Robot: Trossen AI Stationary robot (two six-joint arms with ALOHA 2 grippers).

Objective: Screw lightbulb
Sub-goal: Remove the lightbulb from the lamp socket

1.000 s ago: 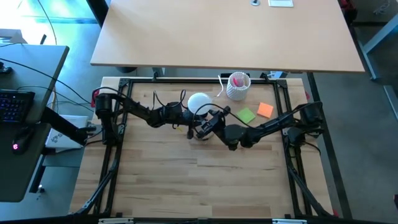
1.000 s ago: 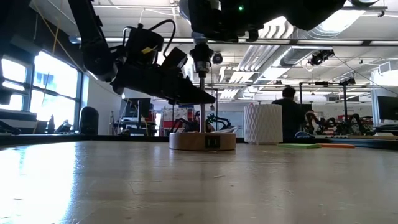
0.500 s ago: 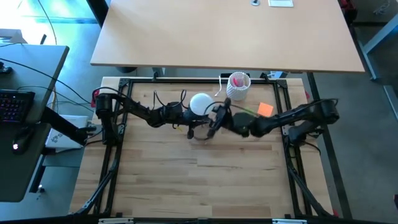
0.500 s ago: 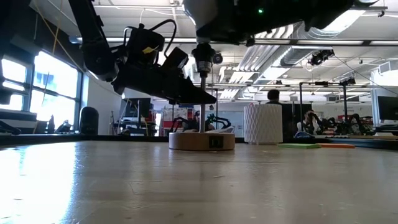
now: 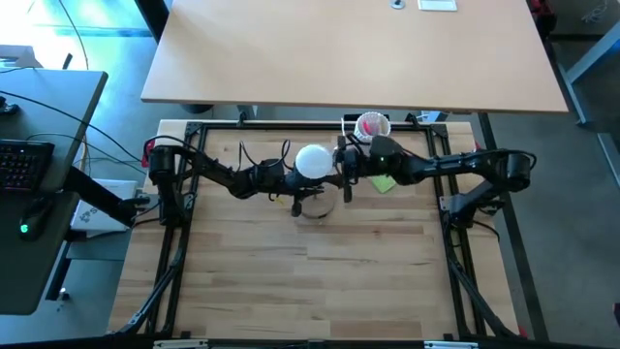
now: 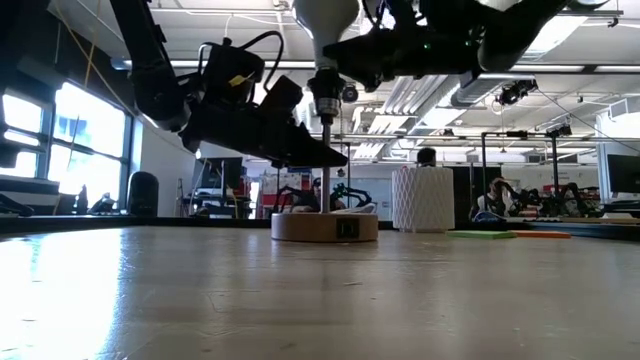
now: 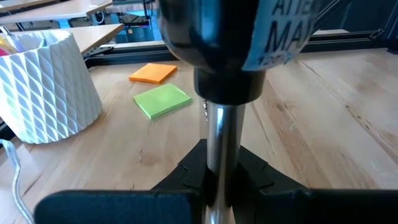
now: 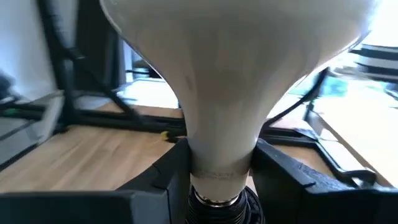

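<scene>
The white lightbulb (image 5: pixel 312 161) stands upright in a black socket (image 6: pixel 327 88) on a thin metal stem (image 6: pixel 326 150) over a round wooden base (image 6: pixel 325 226). My left gripper (image 5: pixel 300 189) reaches in from the table's left and is shut on the stem (image 7: pixel 217 143) below the socket (image 7: pixel 214 43). My right gripper (image 5: pixel 341 173) comes level from the table's right, shut on the bulb's narrow neck (image 8: pixel 217 143) just above the socket; the globe (image 6: pixel 325 15) bulges above its fingers. My left gripper pinches the metal stem (image 7: pixel 219 163) between its two fingers (image 7: pixel 264 182), below the socket. The fingers come from the table's left, slanting slightly down, and lie across the upright stem. My right gripper pinches the bulb's neck (image 8: pixel 214 163) between its two fingers (image 8: pixel 163 177), right above the screw base. It comes level from the table's right, fingers across the upright bulb, which sits in the socket.
A white ribbed cup (image 5: pixel 370 131) with pink contents stands at the far side, behind the right arm. A green pad (image 7: pixel 163 99) and an orange pad (image 7: pixel 153 73) lie right of the lamp. A black frame runs round the table. A person (image 6: pixel 427 158) is in the room beyond.
My right gripper has turned level about the upright bulb, staying at its neck. Its finger gap looks unchanged. My left gripper and the lamp stem have stayed put.
</scene>
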